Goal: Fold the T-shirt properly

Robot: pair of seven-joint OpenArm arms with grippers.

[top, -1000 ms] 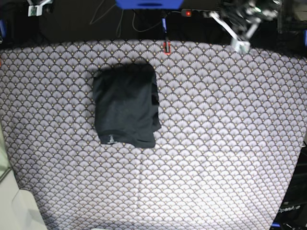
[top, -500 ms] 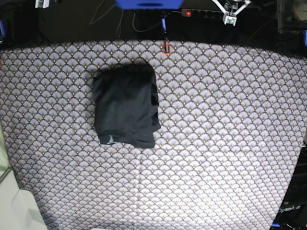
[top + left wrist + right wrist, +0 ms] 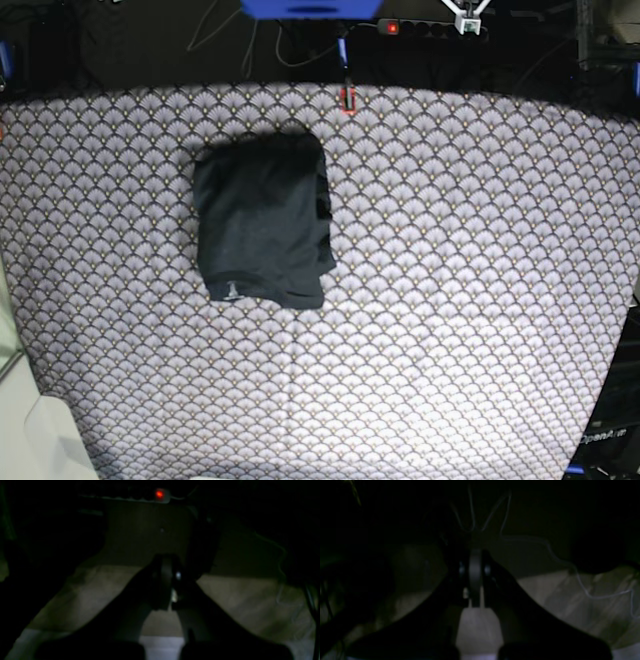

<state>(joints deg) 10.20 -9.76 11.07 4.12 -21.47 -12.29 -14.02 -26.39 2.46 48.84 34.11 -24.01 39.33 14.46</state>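
Observation:
The T-shirt [image 3: 262, 220] lies folded into a compact dark rectangle on the patterned table cloth [image 3: 460, 300], left of centre, with its small pale tag [image 3: 231, 292] near the front edge. No gripper touches it. My left gripper [image 3: 468, 18] is low at the top edge of the base view, far behind the table. In the dark left wrist view its fingers [image 3: 162, 580] meet, empty. My right gripper [image 3: 475, 576] shows only in the right wrist view, fingers together, empty, over dark floor. The shirt is out of both wrist views.
A power strip with a red light [image 3: 392, 27] lies behind the table and also shows in the left wrist view [image 3: 159, 494]. A small red and black object [image 3: 347, 98] sits at the table's far edge. Thin cables [image 3: 545, 545] trail on the floor.
The left gripper has come down and pulled back to the top edge of the base view. The right gripper has left the top left corner. The T-shirt has not moved.

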